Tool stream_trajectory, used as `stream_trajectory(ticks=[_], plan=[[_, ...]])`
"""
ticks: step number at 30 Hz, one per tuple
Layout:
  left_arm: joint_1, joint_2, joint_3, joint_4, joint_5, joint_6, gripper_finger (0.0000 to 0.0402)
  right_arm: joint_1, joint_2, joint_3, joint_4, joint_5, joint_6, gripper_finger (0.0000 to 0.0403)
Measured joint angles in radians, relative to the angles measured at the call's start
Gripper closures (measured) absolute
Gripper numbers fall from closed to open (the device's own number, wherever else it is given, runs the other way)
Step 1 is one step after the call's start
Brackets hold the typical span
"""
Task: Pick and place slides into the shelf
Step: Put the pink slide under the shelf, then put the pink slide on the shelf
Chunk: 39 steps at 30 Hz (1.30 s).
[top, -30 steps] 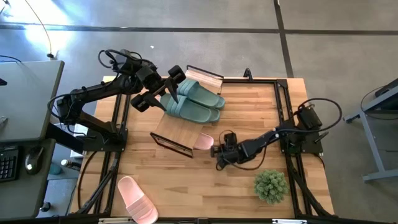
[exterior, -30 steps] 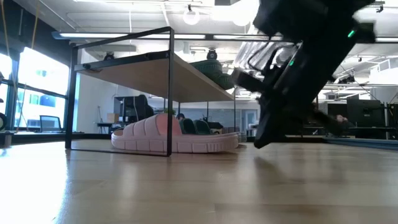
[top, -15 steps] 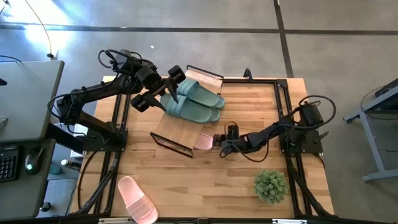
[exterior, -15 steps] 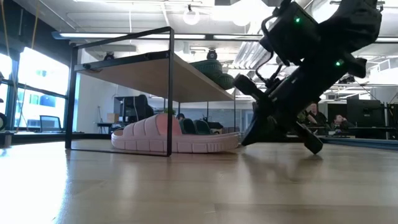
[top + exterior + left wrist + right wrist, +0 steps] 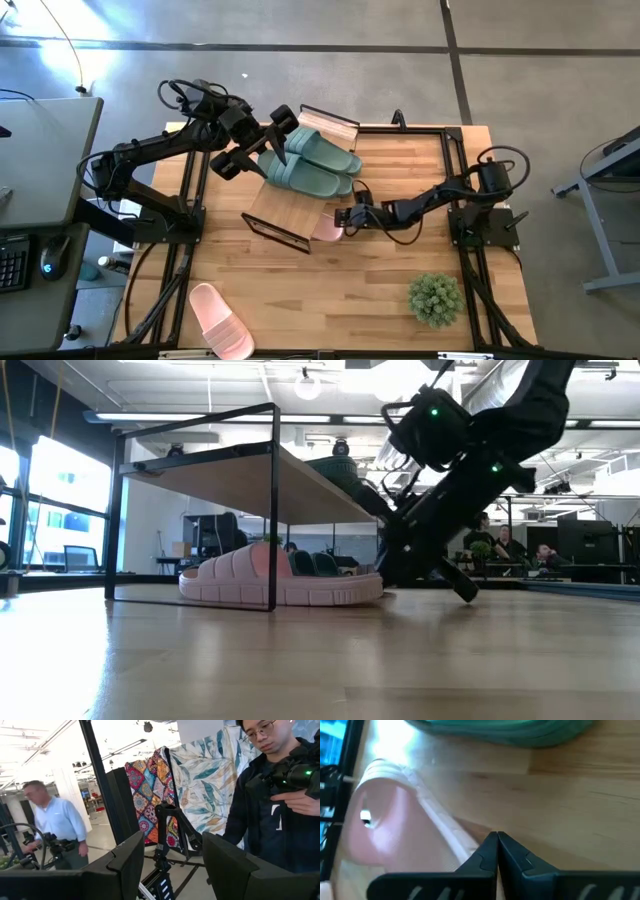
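Observation:
The shelf (image 5: 283, 205) stands mid-table, with a pair of sage green slides (image 5: 310, 160) lying on its plank top (image 5: 230, 472). One pale pink slide (image 5: 326, 229) lies flat under the shelf, sole down, with one end poking out toward the right. My right gripper (image 5: 344, 219) is shut and low at that end. Its tips (image 5: 497, 838) are at the pink slide's rim (image 5: 470, 845). My left gripper (image 5: 272, 140) hovers open over the green slides' far-left end, and its wrist view (image 5: 172, 870) shows only the room. A second pink slide (image 5: 220, 320) lies on the table near the near-left corner. My right gripper has its shut fingertips (image 5: 490, 845) at the sole edge of the pink slide's exposed end (image 5: 372, 592). It comes in low, slanting down from the table's right. The slide lies flat on the table. I cannot tell whether the tips actually touch it.
A small green potted plant (image 5: 435, 298) stands near the table's near-right corner. Black frame rails run along the left and right table edges (image 5: 462, 180). Bare wood lies between the shelf and the near edge. People show in the room beyond, in the left wrist view.
My right gripper has swung from the open table toward the left and far side and now sits at the pink slide's exposed end under the shelf. It has stayed low and shut. The slide itself has not visibly shifted.

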State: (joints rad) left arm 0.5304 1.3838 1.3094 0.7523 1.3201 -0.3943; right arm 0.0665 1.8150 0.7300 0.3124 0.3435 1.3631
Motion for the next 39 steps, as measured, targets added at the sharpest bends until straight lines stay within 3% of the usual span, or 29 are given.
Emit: stream_trajectory(ticks=[26, 35, 39], plan=[[0.0, 0.0, 0.0, 0.0, -0.004, 0.0, 0.022, 0.002, 0.004, 0.082, -0.047, -0.168, -0.145, 0.0403], [0.0, -0.003, 0.0, -0.001, 0.006, -0.033, 0.022, 0.007, -0.056, 0.082, -0.052, -0.111, -0.186, 0.0403], [-0.012, -0.031, 0.0, 0.0, 0.027, -0.047, 0.022, 0.026, -0.154, 0.083, -0.183, -0.067, -0.202, 0.0403]])
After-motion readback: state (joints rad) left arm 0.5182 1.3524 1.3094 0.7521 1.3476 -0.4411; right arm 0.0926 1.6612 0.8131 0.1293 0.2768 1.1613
